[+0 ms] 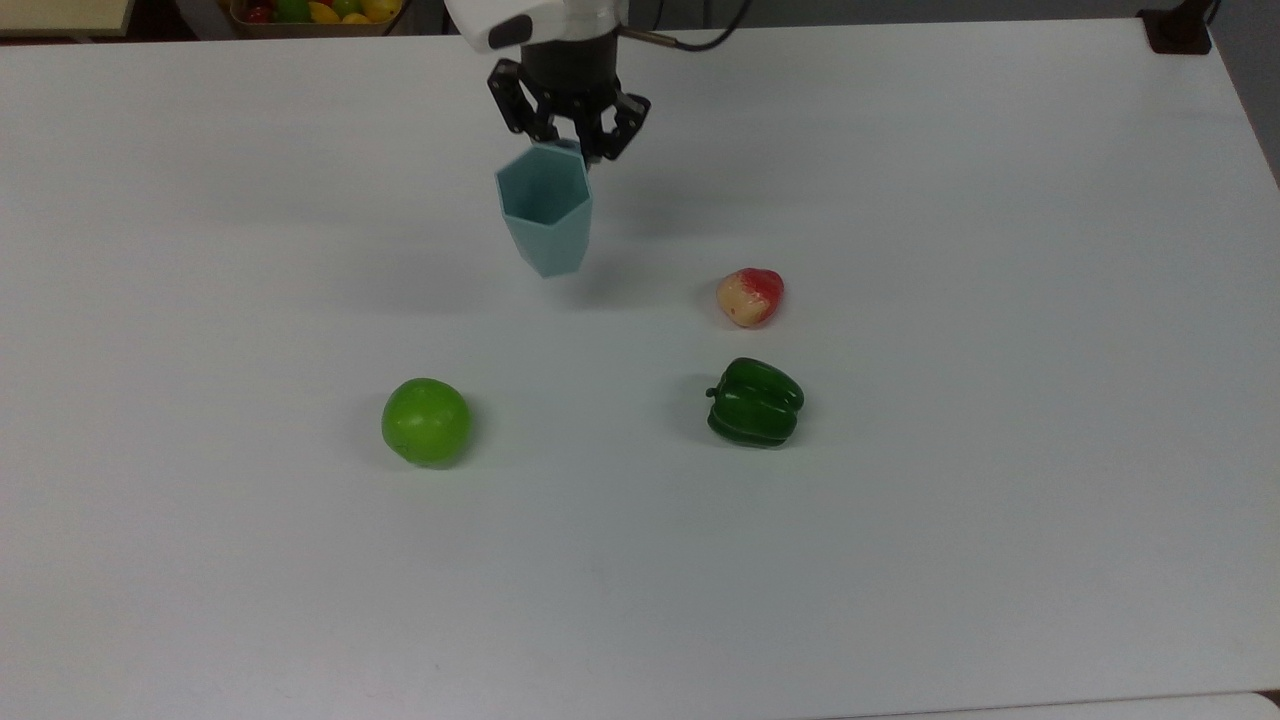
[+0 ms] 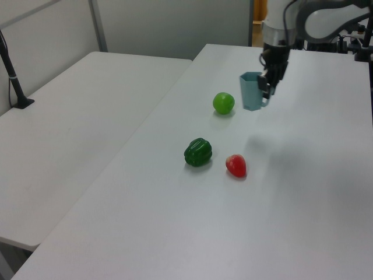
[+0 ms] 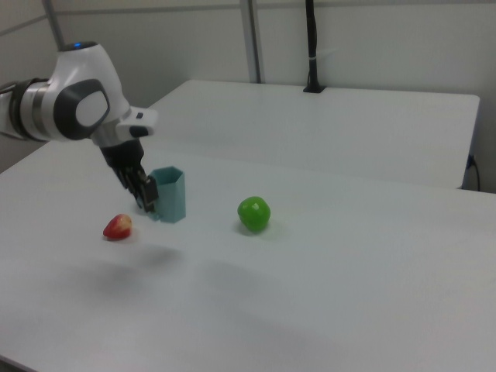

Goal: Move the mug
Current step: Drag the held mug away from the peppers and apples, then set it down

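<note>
- The gripper (image 1: 572, 148) is clamped on the mug (image 1: 545, 210) at its far rim, by the small handle, and holds it upright above the white table (image 1: 1000, 400).
- In the top view, the mug hangs toward the far edge, its shadow on the table below.
- A green apple (image 1: 426, 421) lies near-left in the top view; a green bell pepper (image 1: 755, 402) and a red-and-yellow fruit (image 1: 750, 297) lie right.

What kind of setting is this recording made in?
Probably a robotics lab: plain white tables, grey partition walls, a pincer holding a mug above toy produce such as a green pepper.
</note>
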